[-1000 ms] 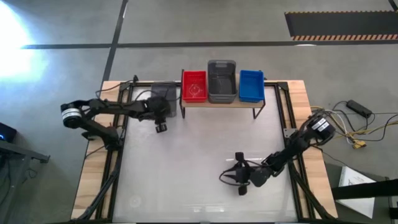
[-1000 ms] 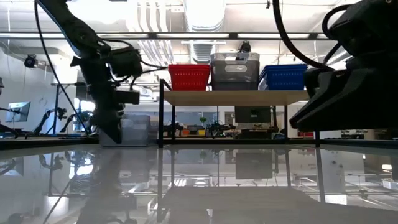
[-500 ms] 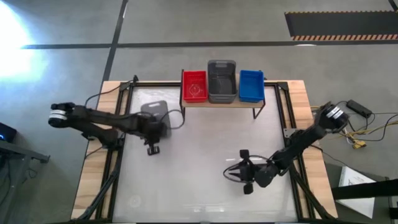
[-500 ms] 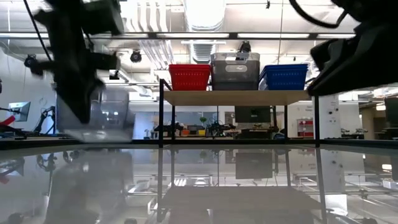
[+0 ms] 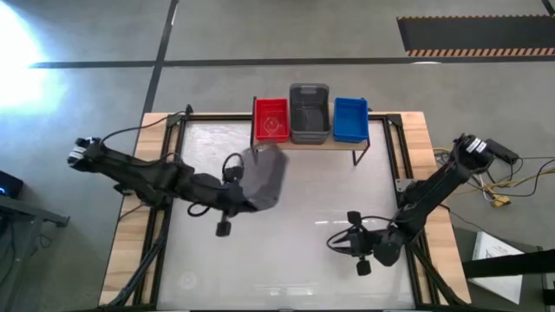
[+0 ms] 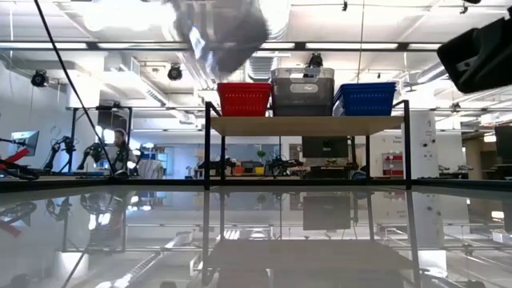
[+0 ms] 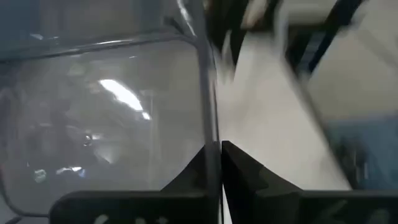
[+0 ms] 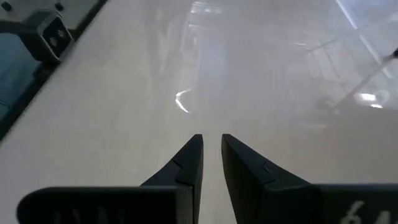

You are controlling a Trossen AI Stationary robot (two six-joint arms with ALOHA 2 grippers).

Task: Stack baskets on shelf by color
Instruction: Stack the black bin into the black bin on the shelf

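Grey basket (image 5: 264, 178) now airborne, tilted, translucent.

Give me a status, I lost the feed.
Left gripper shut on grey basket, lifted. Right gripper empty, low over table. Shelf holds red, grey, blue stacks.

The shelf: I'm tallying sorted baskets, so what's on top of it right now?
On the shelf stand a red basket, a dark grey basket and a blue basket, side by side. How many baskets are nested in each cannot be told.
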